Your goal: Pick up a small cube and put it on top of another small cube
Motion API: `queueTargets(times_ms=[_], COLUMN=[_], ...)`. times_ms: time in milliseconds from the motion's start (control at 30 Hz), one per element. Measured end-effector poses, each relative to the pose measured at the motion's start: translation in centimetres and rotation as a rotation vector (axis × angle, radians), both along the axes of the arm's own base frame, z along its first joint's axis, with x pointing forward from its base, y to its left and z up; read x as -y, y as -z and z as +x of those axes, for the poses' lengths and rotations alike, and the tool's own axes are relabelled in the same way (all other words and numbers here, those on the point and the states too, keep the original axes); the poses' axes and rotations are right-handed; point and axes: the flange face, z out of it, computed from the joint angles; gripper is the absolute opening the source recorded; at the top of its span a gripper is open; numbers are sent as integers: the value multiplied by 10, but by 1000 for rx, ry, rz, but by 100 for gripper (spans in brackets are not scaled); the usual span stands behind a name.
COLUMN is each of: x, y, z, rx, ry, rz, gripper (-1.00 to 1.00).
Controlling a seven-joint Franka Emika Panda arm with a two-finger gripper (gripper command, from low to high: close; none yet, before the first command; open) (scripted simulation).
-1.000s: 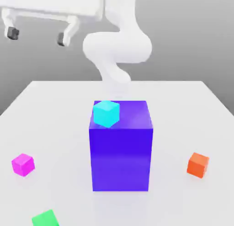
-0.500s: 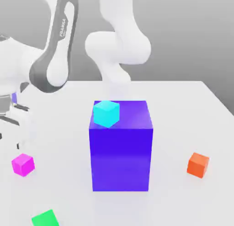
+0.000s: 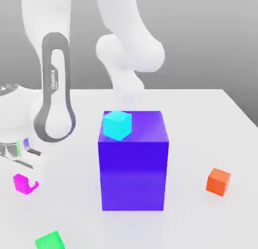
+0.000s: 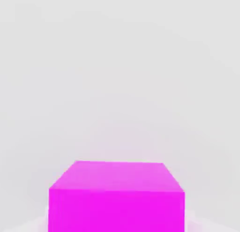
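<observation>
1. While the white two-finger gripper sits low at the left edge of the exterior view, down at the level of the small glossy magenta cube, I cannot tell whether its fingers are parted or closed on the cube; one white finger covers the cube's right side.
2. Above the gripper, the white hand leads into a grey-and-white forearm link standing nearly upright in the left half of the frame, and the arm curves on through a rounded white joint at upper centre.
3. Seen from the hand view, the magenta cube is a plain solid block resting on the white table, with one flat top face and one front face visible.
4. At frame centre stands a tall dark blue block, well apart from the gripper, with a small cyan cube on its upper left corner.
5. A small orange cube lies at right, and a small green cube at the bottom left.
</observation>
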Motion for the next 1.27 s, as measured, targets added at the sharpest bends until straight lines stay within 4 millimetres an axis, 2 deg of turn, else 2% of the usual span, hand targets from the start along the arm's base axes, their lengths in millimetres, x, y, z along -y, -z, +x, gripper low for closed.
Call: queueTargets(times_ms=[133,167,333,533,733,933,1000,1067,1100,1267], x=[-1,-3,-16,-43,-80,-126,-134,-136,-137,-137], y=[-40,-44,-56,-68,-81,-95,-81,-53,-41,-41], z=[1,7,54,112,167,217,225,227,227,227], rx=[-1,-1,-1,-1,0,0,0,0,0,0], ry=[3,19,124,258,394,531,553,558,559,559], rz=[0,-1,-1,-1,-1,0,0,0,-1,-1], gripper=[-100,-100,-100,-100,-100,-100,-100,-100,100,100])
